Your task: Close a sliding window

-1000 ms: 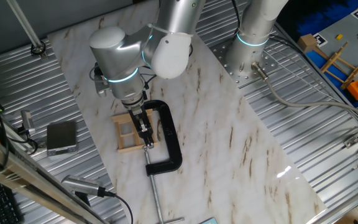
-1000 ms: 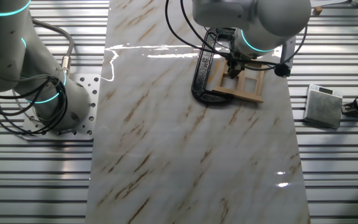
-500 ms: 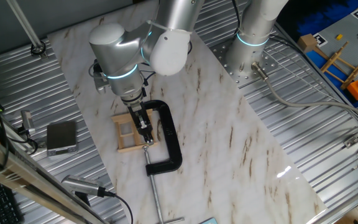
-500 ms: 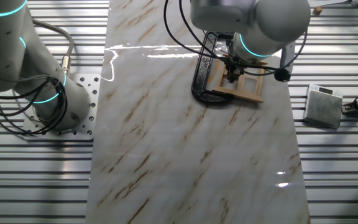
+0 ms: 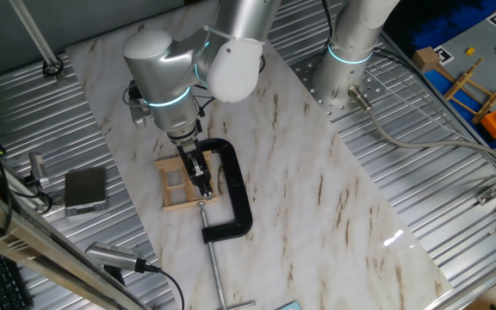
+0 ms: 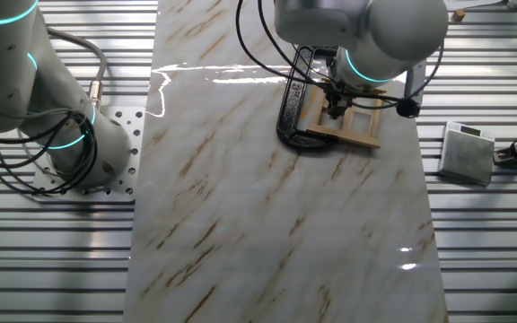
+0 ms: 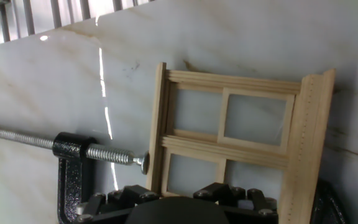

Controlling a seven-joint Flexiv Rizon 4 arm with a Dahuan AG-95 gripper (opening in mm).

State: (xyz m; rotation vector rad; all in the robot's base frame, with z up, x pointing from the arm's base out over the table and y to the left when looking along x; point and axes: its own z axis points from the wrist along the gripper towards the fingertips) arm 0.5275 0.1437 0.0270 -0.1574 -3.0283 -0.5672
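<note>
At table centre, clamped at its three o'clock side, the sliding window [image 5: 182,183] is sitting unmoved; the gripper [image 5: 198,176], spread untellable, is barely creeping, so closing is stalling.

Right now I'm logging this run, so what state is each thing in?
sliding window: flat on the marble table, held by the clamp.
black C-clamp: lying flat, screw tip against the window frame's edge.
gripper: down at the window; whether open or shut cannot be told.
</note>
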